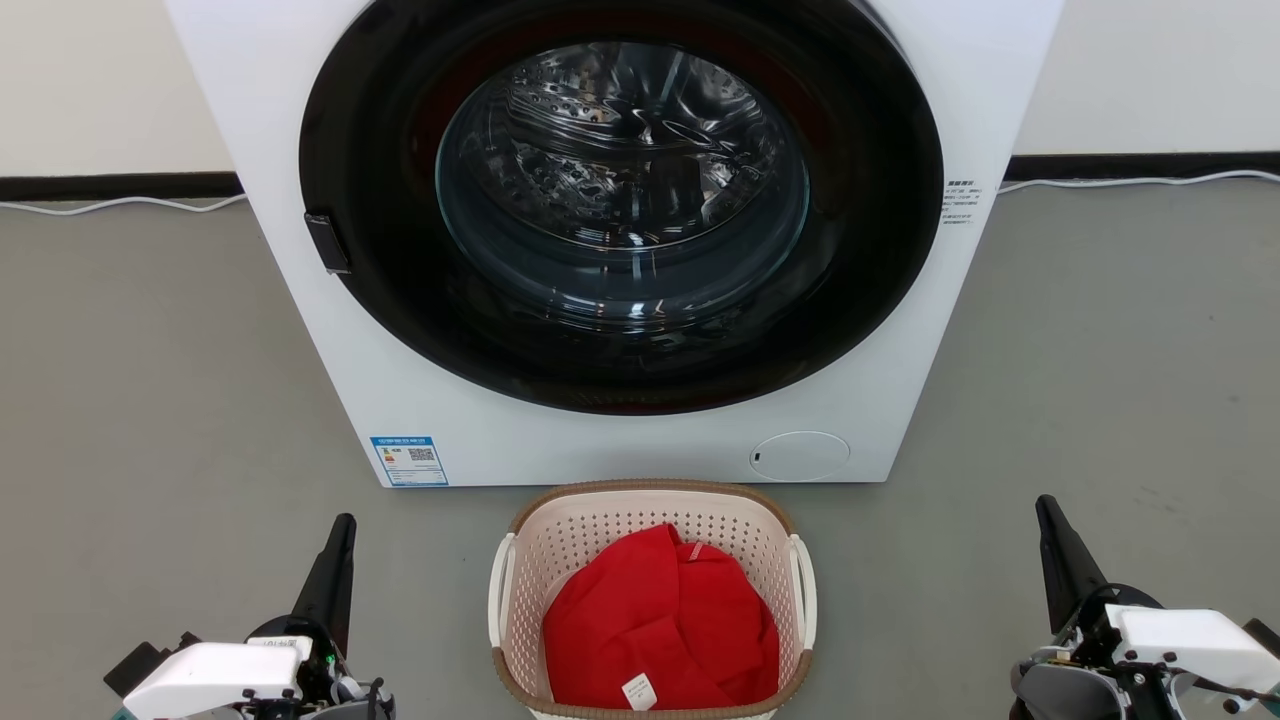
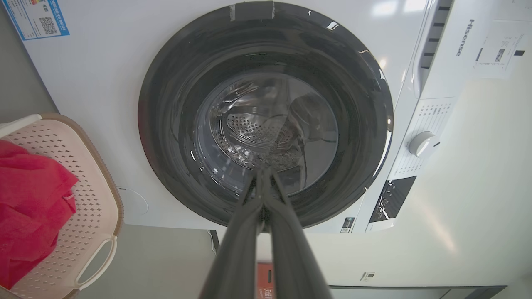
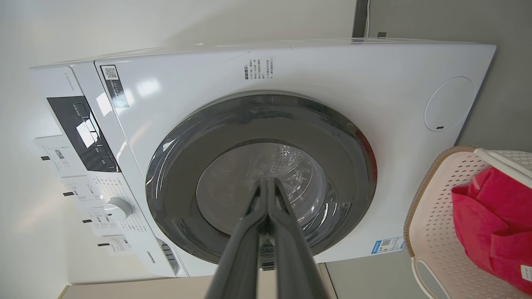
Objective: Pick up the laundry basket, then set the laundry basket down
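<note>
A white front-loading washing machine (image 1: 600,450), its round dark door (image 1: 380,300) shut, stands on a grey floor (image 1: 150,400) before a cream wall (image 1: 100,80). A black skirting board (image 1: 110,186) and a pale cable (image 1: 120,203) run along the wall's foot.

From my screen the laundry basket (image 1: 528,600) reads as smooth cream plastic with punched walls, its rim (image 1: 650,487) brown and woven-looking (moulded or real weave, I cannot tell). The red cloth (image 1: 660,620) inside is soft and matt, faintly coarse. The washer (image 1: 500,450) has a glossy white shell that catches the lights. Its door (image 1: 380,250) ring is shiny black, and the drum (image 1: 620,130) behind the glass is bright perforated metal. The floor (image 1: 150,400) is dull grey and smooth.
</note>
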